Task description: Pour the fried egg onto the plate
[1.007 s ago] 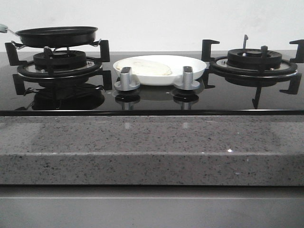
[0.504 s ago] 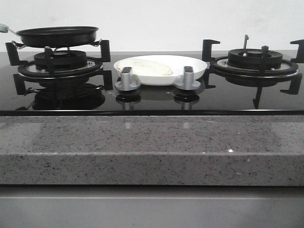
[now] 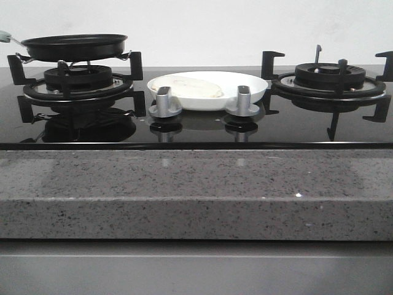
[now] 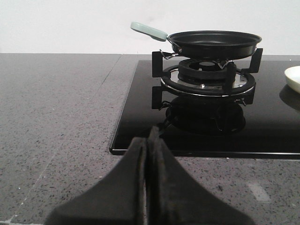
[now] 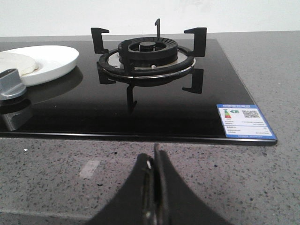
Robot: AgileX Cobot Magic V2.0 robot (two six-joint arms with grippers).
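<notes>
A speckled grey stone surface [image 3: 196,190] carried a black glass hob [image 3: 196,129] set into it. On the hob stood two burner grates, left [image 3: 77,86] and right [image 3: 328,83], two silver knobs [image 3: 164,102] between them, and the plate [image 3: 245,83] just behind the knobs.

Plain white wall [image 3: 202,31] behind, evenly lit, no shadows to speak of. Speckled grey stone counter [image 3: 196,190] across the front, thick front edge catching a small glint. Glossy black glass hob [image 3: 196,132] set in along the counter's far edge, mirroring everything above.
</notes>
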